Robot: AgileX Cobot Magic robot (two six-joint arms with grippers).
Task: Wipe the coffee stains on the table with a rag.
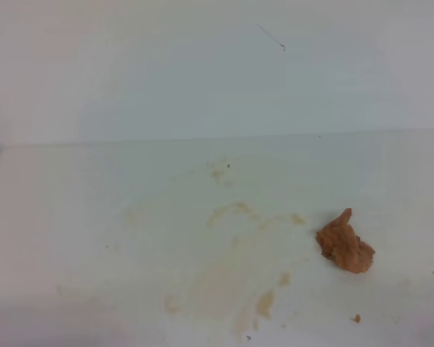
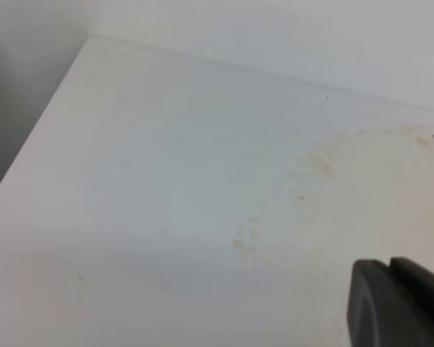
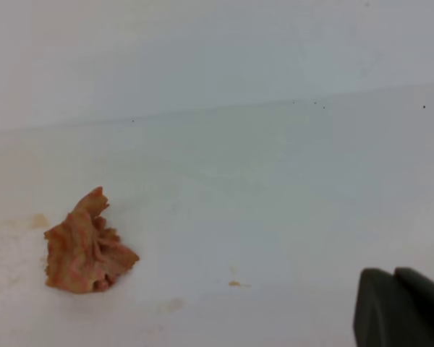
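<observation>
One rag lies crumpled on the right side of the table, just right of the coffee stains, which show as several pale brown smears and patches. One orange crumb sits near the rag. The right gripper has its fingers together on nothing; the left gripper is closed too.
</observation>
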